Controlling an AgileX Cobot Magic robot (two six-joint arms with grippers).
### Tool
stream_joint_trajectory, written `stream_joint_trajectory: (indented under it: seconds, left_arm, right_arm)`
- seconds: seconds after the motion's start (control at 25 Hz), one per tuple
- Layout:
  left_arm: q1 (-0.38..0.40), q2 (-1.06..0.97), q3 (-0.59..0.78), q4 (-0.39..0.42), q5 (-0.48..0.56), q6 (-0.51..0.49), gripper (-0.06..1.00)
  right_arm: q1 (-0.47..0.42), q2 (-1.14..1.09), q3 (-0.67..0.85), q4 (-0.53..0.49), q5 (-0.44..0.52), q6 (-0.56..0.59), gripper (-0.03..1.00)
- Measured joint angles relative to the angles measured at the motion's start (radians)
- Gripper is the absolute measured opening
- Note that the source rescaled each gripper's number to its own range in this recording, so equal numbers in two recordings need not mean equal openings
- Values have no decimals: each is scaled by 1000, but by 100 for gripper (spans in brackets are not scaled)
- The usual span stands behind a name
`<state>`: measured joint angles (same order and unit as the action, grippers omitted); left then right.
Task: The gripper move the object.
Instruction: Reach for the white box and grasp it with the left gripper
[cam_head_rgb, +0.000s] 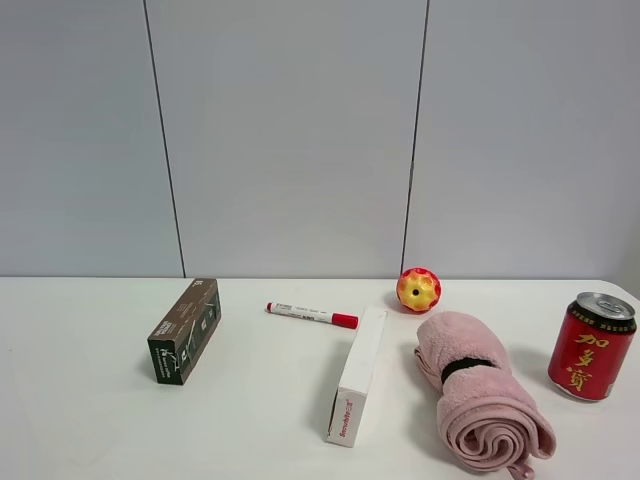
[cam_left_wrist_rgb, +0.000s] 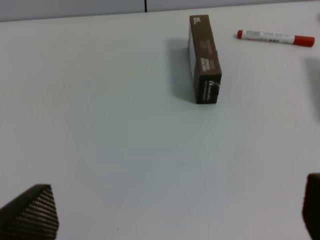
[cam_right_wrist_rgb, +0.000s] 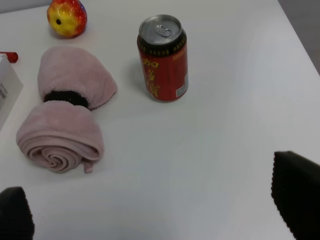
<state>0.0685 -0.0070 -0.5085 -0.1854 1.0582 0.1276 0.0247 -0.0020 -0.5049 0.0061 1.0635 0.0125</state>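
Exterior high view: the white box (cam_head_rgb: 357, 378) lies on the table (cam_head_rgb: 90, 420) a little right of centre, between the dark box (cam_head_rgb: 185, 330) and the rolled pink towel (cam_head_rgb: 480, 390). Its long axis runs from front to back, with the far end leaning slightly right and stopping just beside the red cap of the marker (cam_head_rgb: 311, 316). The near end faces the camera and carries a line of small red lettering that I cannot read. The dark box has pale print on its side, also too small to read. The red can (cam_head_rgb: 591, 347) at the far right shows gold Chinese characters running down its side. A red and yellow ball (cam_head_rgb: 418, 290) sits behind the towel.

From the left wrist I see the left end effector (cam_left_wrist_rgb: 170, 212) with fingers wide apart over bare table, holding nothing. The right end effector (cam_right_wrist_rgb: 156, 205) is likewise spread and empty, near the towel and the can.
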Motion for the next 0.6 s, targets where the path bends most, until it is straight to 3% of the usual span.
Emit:
stream_joint_trajectory:
  seconds: [0.6]
  left_arm:
    - [0,0,0,0,0,0,100]
  right_arm:
    - [0,0,0,0,0,0,100]
